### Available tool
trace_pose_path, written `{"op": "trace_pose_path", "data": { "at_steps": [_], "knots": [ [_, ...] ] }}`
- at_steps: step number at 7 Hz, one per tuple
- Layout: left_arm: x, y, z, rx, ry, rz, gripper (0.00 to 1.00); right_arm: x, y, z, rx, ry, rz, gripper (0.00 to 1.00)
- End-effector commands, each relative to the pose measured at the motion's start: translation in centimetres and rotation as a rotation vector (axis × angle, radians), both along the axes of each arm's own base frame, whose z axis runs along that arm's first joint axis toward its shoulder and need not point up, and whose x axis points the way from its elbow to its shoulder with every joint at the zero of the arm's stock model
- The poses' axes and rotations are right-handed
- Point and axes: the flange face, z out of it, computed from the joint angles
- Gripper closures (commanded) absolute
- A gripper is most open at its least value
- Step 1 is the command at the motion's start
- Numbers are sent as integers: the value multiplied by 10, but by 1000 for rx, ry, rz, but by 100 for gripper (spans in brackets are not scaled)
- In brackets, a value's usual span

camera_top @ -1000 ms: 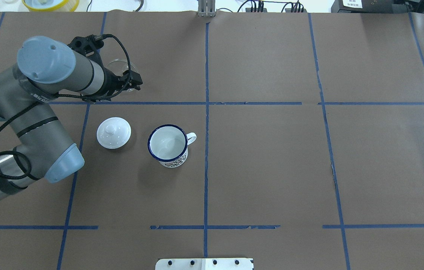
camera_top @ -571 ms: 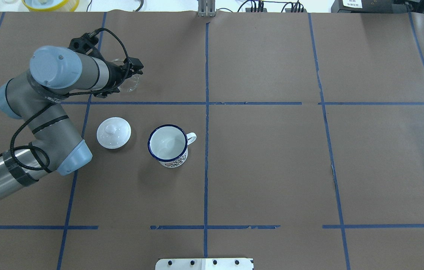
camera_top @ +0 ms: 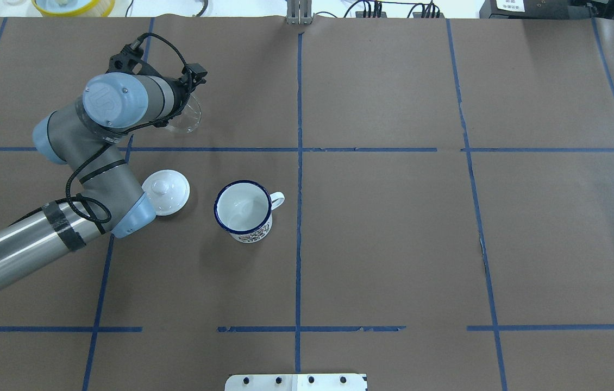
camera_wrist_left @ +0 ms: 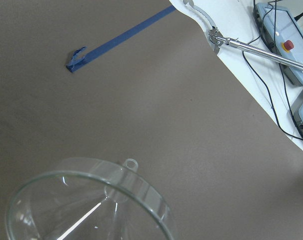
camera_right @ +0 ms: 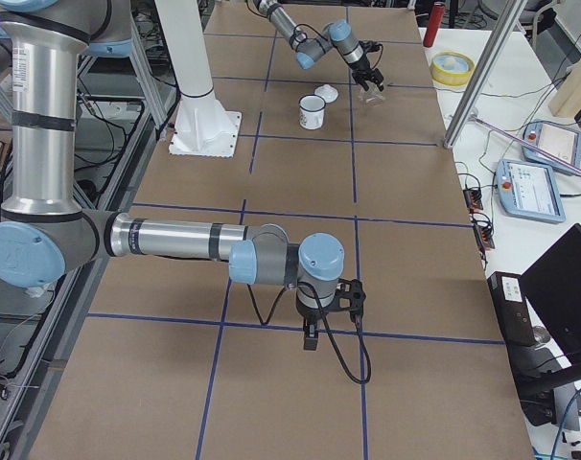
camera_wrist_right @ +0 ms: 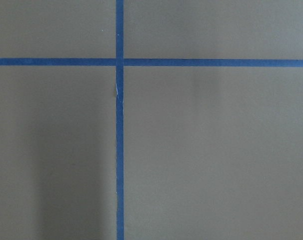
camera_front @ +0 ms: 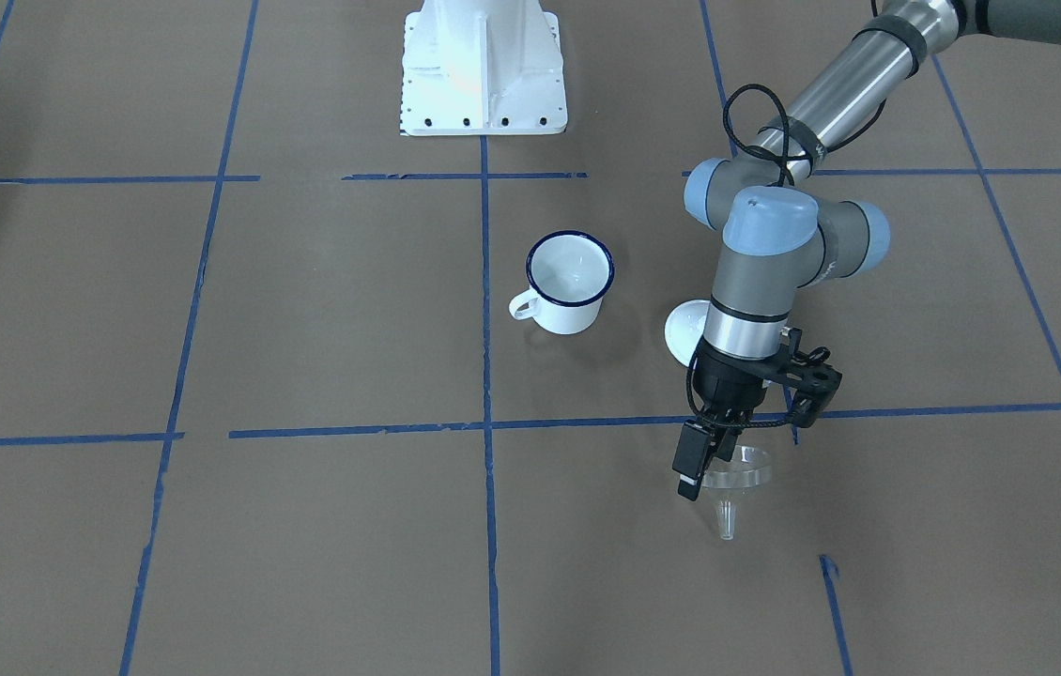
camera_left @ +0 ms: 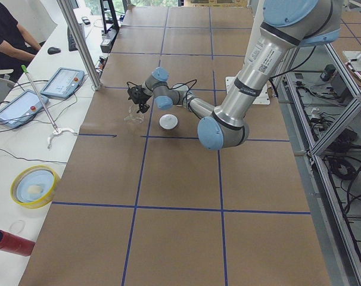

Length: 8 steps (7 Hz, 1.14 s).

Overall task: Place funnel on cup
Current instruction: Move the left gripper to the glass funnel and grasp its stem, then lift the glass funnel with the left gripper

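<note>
The clear funnel (camera_front: 739, 474) rests on the table, with my left gripper still open at its rim. In the overhead view the funnel (camera_top: 187, 117) shows beside the wrist at the far left. In the left wrist view its round mouth (camera_wrist_left: 91, 200) fills the lower left. The white mug with a blue rim (camera_front: 569, 282) stands upright and empty near the table's middle (camera_top: 243, 209), apart from the funnel. My right gripper (camera_right: 310, 335) shows only in the exterior right view, low over bare table; I cannot tell whether it is open or shut.
A round white knobbed lid (camera_top: 168, 190) lies between the mug and my left arm's elbow (camera_top: 133, 217). The white robot base plate (camera_front: 482, 66) stands behind the mug. A yellow-rimmed bowl (camera_top: 73, 5) and control pads (camera_wrist_left: 286, 45) lie beyond the table's far edge.
My left wrist has swung down and farther from the robot. The elbow has moved right and now overlaps the lid's edge. Mug and lid have not moved.
</note>
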Motion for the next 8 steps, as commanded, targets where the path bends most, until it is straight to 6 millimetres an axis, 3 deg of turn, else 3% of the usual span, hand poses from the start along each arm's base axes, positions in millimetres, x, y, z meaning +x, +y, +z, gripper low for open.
{"op": "trace_pose_path", "data": {
  "at_steps": [1, 2, 3, 5, 6, 7, 8],
  "knots": [
    [1, -2, 3, 4, 0, -1, 57, 0, 0, 0, 0, 0, 0, 0],
    [1, -2, 1, 8, 4, -1, 92, 0, -1, -1, 1, 0, 0, 0],
    [-11, -7, -7, 31, 33, -17, 100, 0, 0, 0, 0, 0, 0, 0],
    [-66, -25, -52, 74, 116, -17, 100, 0, 0, 0, 0, 0, 0, 0],
    [-107, -30, -74, 81, 175, 25, 100, 0, 0, 0, 0, 0, 0, 0],
    [-140, -29, -94, 71, 198, 51, 100, 0, 0, 0, 0, 0, 0, 0],
    [-162, -9, -112, 55, 189, 105, 100, 0, 0, 0, 0, 0, 0, 0]
  ]
}}
